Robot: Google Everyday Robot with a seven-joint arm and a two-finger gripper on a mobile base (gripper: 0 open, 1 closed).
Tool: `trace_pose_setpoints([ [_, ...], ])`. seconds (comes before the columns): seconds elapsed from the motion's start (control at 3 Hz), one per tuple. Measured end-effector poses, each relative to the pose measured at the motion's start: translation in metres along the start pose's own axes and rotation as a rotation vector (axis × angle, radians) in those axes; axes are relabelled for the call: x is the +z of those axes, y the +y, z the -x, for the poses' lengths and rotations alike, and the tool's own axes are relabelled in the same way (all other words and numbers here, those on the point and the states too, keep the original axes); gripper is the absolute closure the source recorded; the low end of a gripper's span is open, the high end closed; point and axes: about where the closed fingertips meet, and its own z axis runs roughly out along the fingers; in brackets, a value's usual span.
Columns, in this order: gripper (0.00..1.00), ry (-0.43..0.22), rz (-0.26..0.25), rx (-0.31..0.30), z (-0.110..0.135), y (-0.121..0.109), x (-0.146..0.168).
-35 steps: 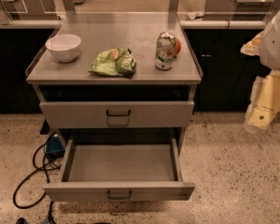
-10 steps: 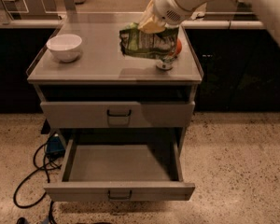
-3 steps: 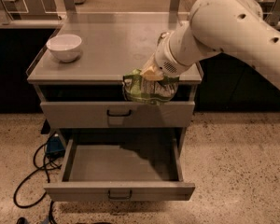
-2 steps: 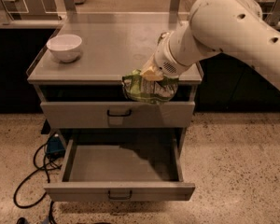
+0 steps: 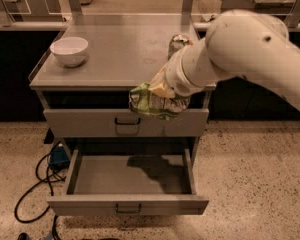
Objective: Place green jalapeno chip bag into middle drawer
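**Carrying the chip bag down toward the open drawer**

The gripper (image 5: 165, 90) hangs above the middle drawer (image 5: 165, 205), in front of the closed upper drawer (image 5: 90, 123). Its fingers are closed on the upper part of the chip bag (image 5: 151, 103). They show in front of the crumpled foil, and the bag hangs free in the air from them, so I judge the hold to be firm. The bag seems to touch nothing else, and a shadow (image 5: 152, 166) lies on the floor of the middle drawer, a little toward the right.

What is done, as far as it shows: the middle drawer is pulled out, and the bag is off the cabinet top (image 5: 120, 59) and in the grip.

What is left: to lower the bag into the middle drawer, to open the fingers, and to take the arm (image 5: 240, 49) away. The bag is not yet inside; it is higher than the walls of the middle drawer and more over its back part than its front.

Higher than the middle drawer, on the cabinet top, a white bowl (image 5: 69, 50) stands to the left. A can (image 5: 177, 43) is partly hidden behind the arm on the right. Both are well apart from the way down.
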Motion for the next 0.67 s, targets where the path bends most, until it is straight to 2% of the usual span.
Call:
trace_pose_setpoints([
  [0.33, 0.88, 0.000, -0.012, 0.063, -0.050, 0.041, 0.031],
  [0.67, 0.89, 0.067, 0.058, 0.133, -0.114, 0.089, 0.084],
])
